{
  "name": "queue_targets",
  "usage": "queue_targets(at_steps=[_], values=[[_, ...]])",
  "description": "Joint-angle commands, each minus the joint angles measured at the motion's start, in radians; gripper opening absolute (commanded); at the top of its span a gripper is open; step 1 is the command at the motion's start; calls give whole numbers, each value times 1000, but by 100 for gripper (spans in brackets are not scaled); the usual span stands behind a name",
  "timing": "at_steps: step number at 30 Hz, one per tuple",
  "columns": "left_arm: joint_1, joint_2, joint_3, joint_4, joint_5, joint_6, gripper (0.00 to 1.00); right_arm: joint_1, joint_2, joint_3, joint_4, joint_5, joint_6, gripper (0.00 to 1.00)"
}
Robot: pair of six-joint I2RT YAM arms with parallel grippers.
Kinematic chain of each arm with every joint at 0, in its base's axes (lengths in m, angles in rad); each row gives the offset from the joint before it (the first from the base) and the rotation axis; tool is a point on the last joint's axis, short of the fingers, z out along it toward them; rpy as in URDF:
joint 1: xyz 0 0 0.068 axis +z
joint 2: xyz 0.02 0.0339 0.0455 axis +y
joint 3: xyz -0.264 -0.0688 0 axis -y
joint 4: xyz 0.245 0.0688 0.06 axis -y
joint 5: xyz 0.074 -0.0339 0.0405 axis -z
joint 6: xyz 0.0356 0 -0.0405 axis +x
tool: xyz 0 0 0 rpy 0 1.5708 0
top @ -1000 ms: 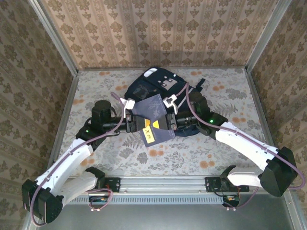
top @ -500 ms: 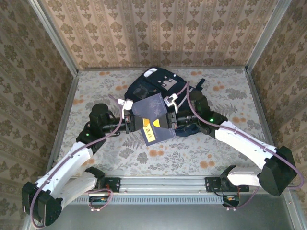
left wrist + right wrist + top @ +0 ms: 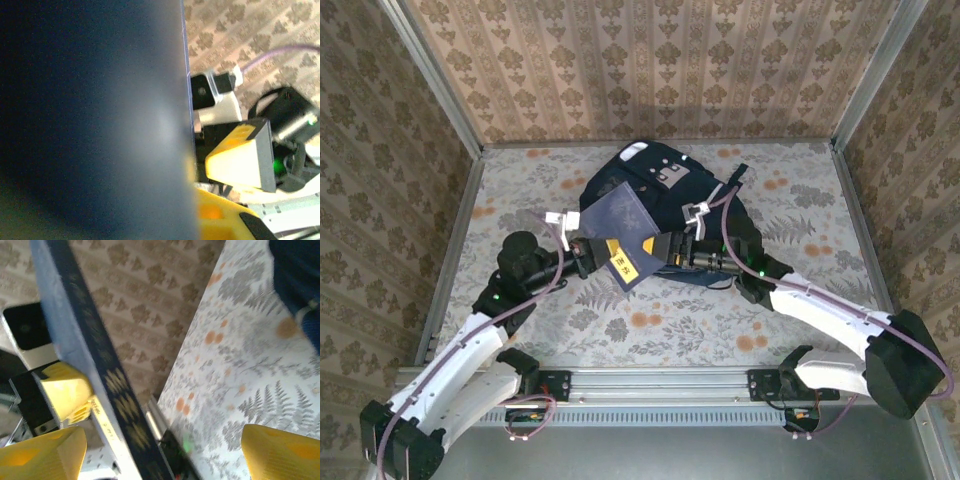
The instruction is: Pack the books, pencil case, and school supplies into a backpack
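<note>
Navy book (image 3: 625, 222) hung tilted above the backpack (image 3: 660, 175) near the table's (image 3: 800, 200) far edge, pinched in your left gripper (image 3: 590, 256), your right gripper (image 3: 667, 250) spread wide beside it; the book was not yet inside.

Damask-papered walls (image 3: 650, 60), floral tabletop (image 3: 800, 200)

Bench (image 3: 800, 200) with a pale surface printed in grey ferns and orange flowers, enclosed on the left, right and far sides by walls (image 3: 650, 70) papered in a tan damask pattern. Metal posts (image 3: 432, 80) stand at the far corners. A metal rail (image 3: 660, 381) runs along the near edge.
</note>
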Motion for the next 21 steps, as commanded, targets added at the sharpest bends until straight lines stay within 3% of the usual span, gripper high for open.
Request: queue_targets(at_steps=[1,10,16,21], values=[[-1,-35,-16,123,-139,-66,0,38,-24,-37,268,162,120,82],[-2,-56,-66,182,-240,-139,0,130,39,-92,443,296,191,79],[-4,-86,-105,209,-314,-199,0,160,147,-67,547,294,246,77],[-7,-85,-149,256,-340,-280,0,192,223,15,552,289,222,64]])
